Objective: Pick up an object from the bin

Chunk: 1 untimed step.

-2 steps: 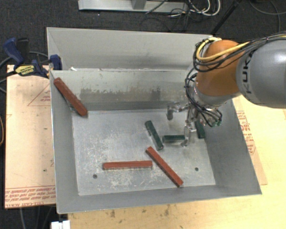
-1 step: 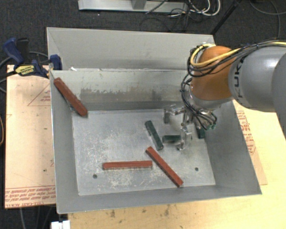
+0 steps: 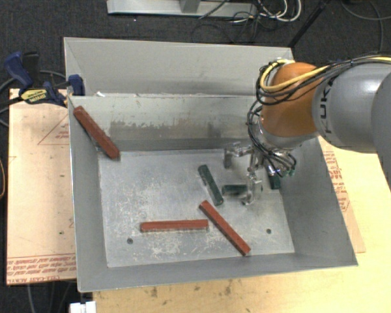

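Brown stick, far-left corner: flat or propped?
Propped. The brown stick has its lower end at the floor corner, upper end high on the bin wall.

On my grey arm (image 3: pixel 360 106), at the right of the frame, dark letters ran sideways near the orange cover; I could read just "KU". No other writing was legible.

A dark carpeted floor (image 3: pixel 26 18) is seen across the upper frame, where a grey metal stand base (image 3: pixel 182 2) and tangled cables (image 3: pixel 280 2) are laid at upper centre.
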Tool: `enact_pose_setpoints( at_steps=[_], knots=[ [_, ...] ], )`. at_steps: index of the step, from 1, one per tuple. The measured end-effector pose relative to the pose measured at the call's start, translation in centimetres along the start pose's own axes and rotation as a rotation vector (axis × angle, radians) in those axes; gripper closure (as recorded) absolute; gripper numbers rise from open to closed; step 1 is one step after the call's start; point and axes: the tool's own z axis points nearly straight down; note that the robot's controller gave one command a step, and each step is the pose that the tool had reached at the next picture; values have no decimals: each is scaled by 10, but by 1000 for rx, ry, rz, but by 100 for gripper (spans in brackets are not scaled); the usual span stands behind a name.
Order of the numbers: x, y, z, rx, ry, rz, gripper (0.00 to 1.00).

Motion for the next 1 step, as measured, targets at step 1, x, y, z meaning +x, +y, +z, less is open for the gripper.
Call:
enact_pose_setpoints(
  at_steps=[1],
  knots=[
    [0, 0, 0, 1, 0, 0, 100]
  ],
)
